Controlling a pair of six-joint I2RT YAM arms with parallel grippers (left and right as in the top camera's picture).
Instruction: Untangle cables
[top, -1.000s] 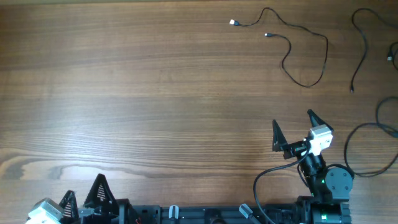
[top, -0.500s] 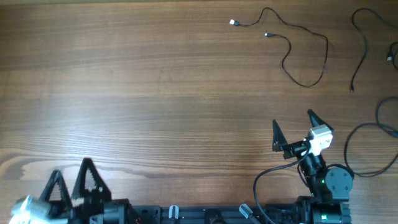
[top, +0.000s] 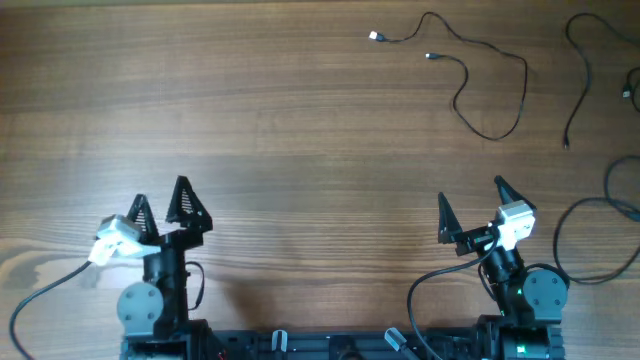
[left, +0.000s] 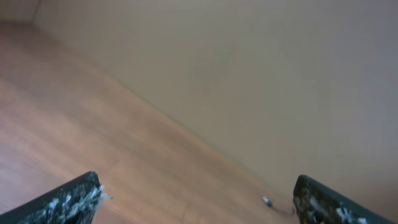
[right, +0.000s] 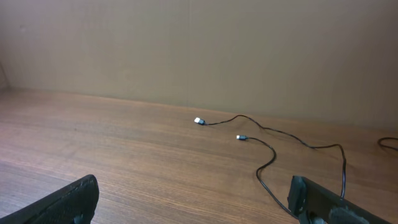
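Black cables (top: 524, 88) lay loose at one o'clock.
We saw the left gripper (top: 160, 192) and right gripper (top: 470, 190) both spread wide.

A: What is lying under everything?
B: A brown wooden table with long horizontal grain (top: 250, 150) is filling the overhead view from edge to edge.
A: Is its surface looking even?
B: Mostly; a paler streak in the grain (top: 30, 265) is showing near the lower left corner.
A: And behind it?
B: A plain beige wall (right: 249, 50) is rising from the table's far edge in both wrist views; in the left one it is coming out blurred and tilted.
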